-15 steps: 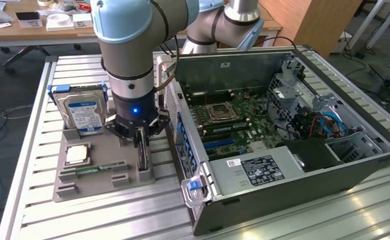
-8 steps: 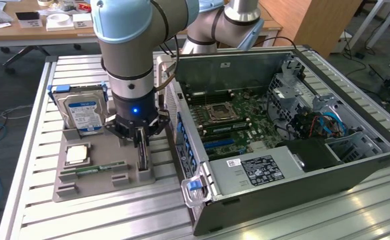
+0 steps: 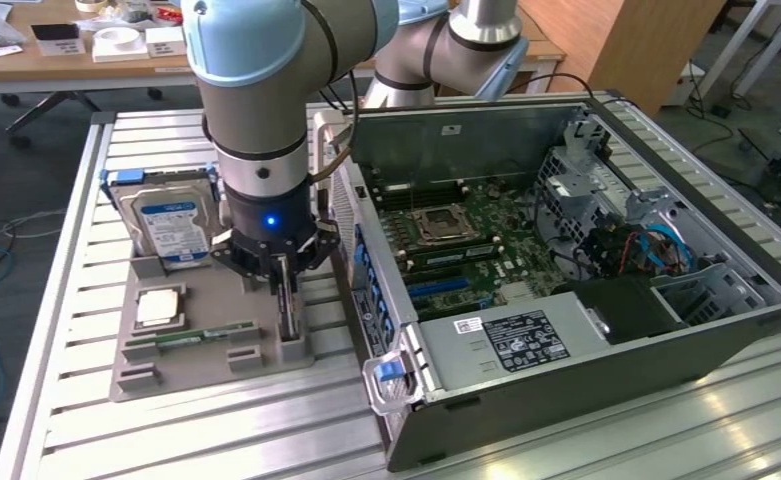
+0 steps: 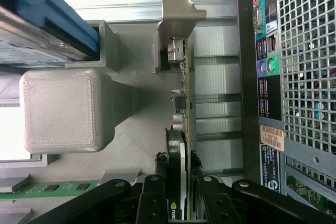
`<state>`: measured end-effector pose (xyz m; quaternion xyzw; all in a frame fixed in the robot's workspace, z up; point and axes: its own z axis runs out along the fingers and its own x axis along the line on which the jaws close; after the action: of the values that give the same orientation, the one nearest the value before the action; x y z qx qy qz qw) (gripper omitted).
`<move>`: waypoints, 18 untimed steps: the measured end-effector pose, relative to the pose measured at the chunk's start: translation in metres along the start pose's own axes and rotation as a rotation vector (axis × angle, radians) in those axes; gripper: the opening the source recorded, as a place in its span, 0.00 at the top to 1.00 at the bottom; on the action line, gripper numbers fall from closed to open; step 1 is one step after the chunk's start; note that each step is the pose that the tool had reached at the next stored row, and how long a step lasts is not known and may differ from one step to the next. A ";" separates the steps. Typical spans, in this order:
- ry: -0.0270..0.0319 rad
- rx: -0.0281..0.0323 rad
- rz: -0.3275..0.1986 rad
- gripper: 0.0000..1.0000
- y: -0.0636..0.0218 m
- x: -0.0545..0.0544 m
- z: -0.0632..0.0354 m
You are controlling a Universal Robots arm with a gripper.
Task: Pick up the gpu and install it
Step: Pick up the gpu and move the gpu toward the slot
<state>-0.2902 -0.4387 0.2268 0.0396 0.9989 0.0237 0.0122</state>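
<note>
A: Stage reached?
B: Grasp only. Gripper (image 4: 177, 192) clamped on the gpu (image 4: 181, 129), one finger against each face, judging by the wrist view.
A: Position of the card?
B: Upright on edge in the grey holder (image 3: 163, 375), just beside the computer case (image 3: 630, 385) with its side open. Resting in its slot there, not yet lifted, to judge by the exterior view.
A: Remaining?
B: Removal from the holder, transfer to the case, seating on the motherboard (image 3: 484, 255). No expansion card visible there as yet.
</note>
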 end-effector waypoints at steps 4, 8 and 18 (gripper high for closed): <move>0.0001 0.0000 0.000 0.73 0.0000 0.000 0.0000; 0.0000 -0.0001 -0.002 0.73 -0.0001 0.000 0.0000; 0.0038 -0.0016 -0.074 0.73 -0.0002 0.002 0.0001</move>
<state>-0.2926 -0.4387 0.2266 0.0026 0.9996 0.0241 0.0112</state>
